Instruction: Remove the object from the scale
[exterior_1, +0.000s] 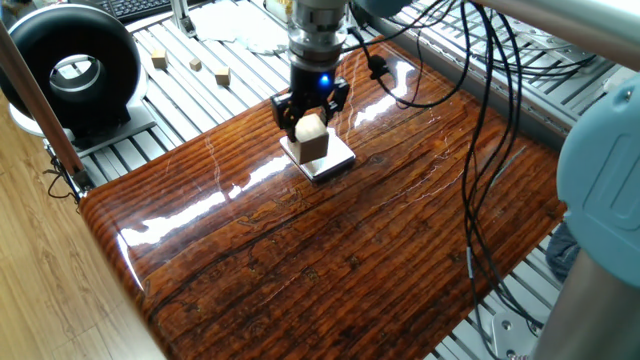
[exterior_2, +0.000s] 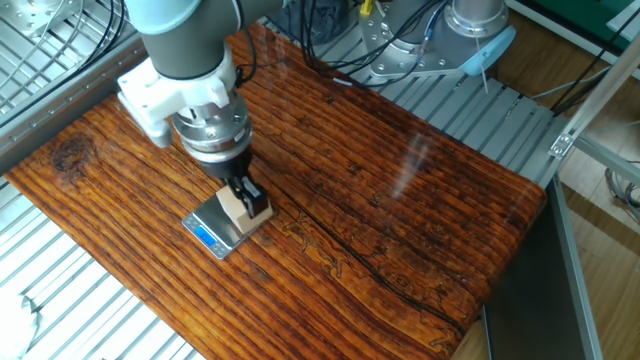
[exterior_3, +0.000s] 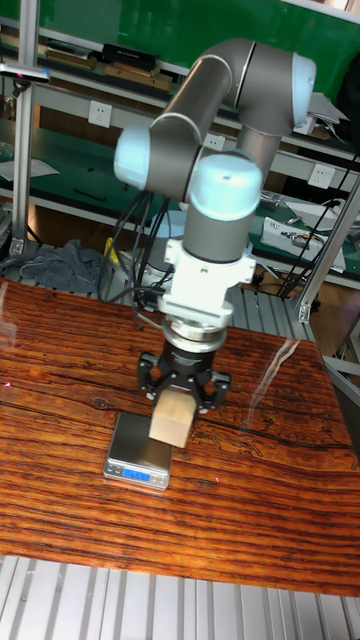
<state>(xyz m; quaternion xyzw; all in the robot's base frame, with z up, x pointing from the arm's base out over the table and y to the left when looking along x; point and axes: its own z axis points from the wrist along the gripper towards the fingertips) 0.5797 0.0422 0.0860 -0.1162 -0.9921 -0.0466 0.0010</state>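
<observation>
The object, a light-tan wooden cube (exterior_1: 311, 136) (exterior_2: 238, 208) (exterior_3: 172, 420), hangs between the fingers of my gripper (exterior_1: 311, 126) (exterior_2: 246, 198) (exterior_3: 181, 398), which is shut on it. The scale (exterior_1: 335, 162) (exterior_2: 205, 233) (exterior_3: 134, 451), a thin square plate with a lit blue display, lies on the glossy wooden board (exterior_1: 330, 250). The cube is lifted just off the plate. In the tall fixed view it hangs over the scale's right edge. Its top shows between the fingers.
Three small wooden cubes (exterior_1: 195, 65) lie on the metal slats at the back left. A black round device (exterior_1: 75, 70) stands at the far left, with a white cloth (exterior_1: 240, 25) behind. Black cables (exterior_1: 480, 120) hang over the board's right side.
</observation>
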